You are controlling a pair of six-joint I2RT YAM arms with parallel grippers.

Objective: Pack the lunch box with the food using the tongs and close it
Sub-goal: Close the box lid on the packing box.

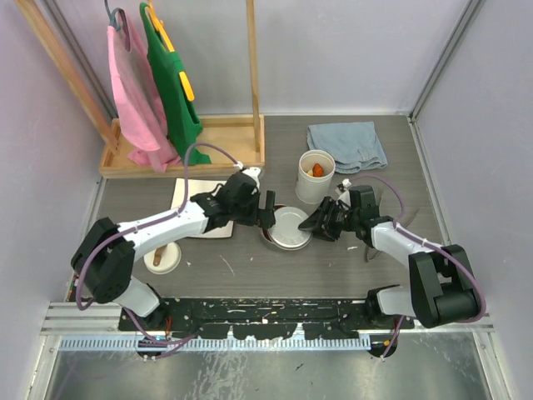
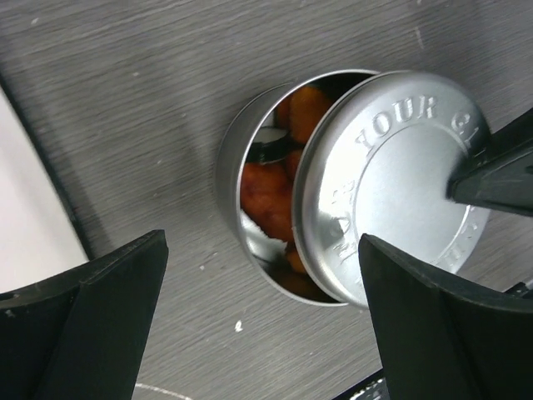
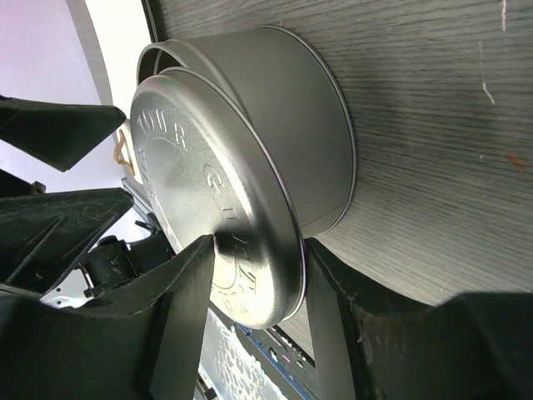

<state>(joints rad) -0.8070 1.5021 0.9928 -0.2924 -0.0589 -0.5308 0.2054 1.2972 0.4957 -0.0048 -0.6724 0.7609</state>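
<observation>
There are two grippers, the left gripper (image 1: 265, 218) and the right gripper (image 1: 319, 223), one steel tin (image 2: 229, 158) with one steel lid (image 2: 391, 183), and one white tub (image 1: 315, 190) with one orange piece (image 1: 317, 170) seen in it. There are also one white lid (image 1: 162, 258), one white plate (image 1: 187, 196), one blue cloth (image 1: 346, 143) and one wooden rack (image 1: 225, 133) with two clothes, one pink garment (image 1: 133, 92) and one green garment (image 1: 171, 75)

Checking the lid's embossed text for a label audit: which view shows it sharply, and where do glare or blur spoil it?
Left wrist: steel lid sharp, evenly lit, letters mostly legible; left gripper soft. Right wrist: lid steeply foreshortened, sheen across it, right gripper covering part. Top external: lid washed to near white, nothing readable.
</observation>
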